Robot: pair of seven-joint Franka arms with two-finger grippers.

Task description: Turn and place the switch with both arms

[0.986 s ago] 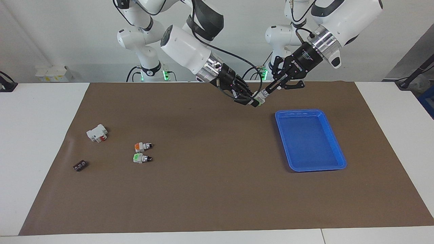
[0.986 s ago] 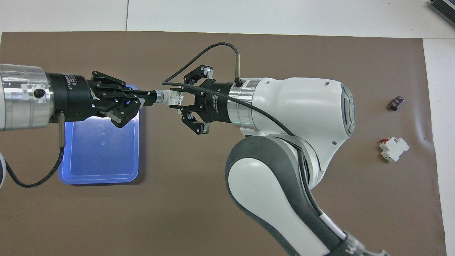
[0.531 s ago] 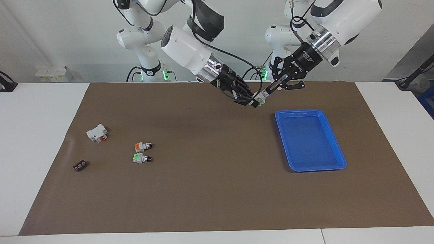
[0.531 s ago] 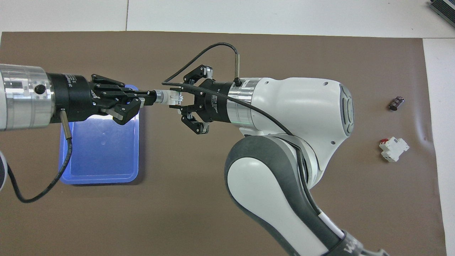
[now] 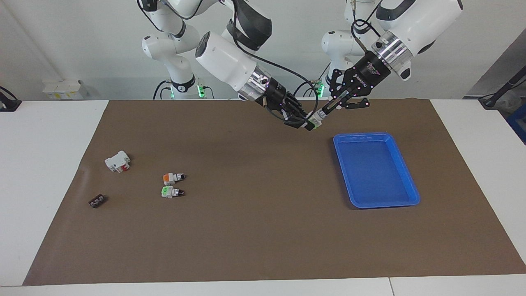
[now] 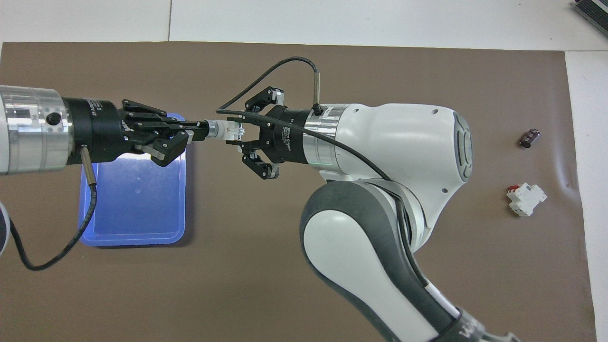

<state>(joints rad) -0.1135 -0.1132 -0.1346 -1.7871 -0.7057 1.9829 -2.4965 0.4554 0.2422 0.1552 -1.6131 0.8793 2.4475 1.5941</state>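
Both end effectors meet in the air over the brown mat beside the blue tray (image 5: 411,183). Left end effector (image 5: 324,112) clamps the switch (image 5: 315,121); right end effector (image 5: 302,122) at its other end, grip unclear.

Two more switches (image 5: 171,185) lie toward the right arm's end of the table.

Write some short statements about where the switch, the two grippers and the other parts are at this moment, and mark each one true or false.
1. The switch rests on the brown mat. False: it is up in the air, with the jaws of the left gripper shut on its tip.
2. The right gripper meets the left gripper at the switch, over the mat beside the blue tray. True.
3. The white block with a red part lies in the tray. False: it lies on the mat, toward the right arm's end.
4. An orange-ended switch and a green-ended switch lie side by side on the mat. True.
5. The flat black piece is nearer to the robots than the white block. False: it is farther.
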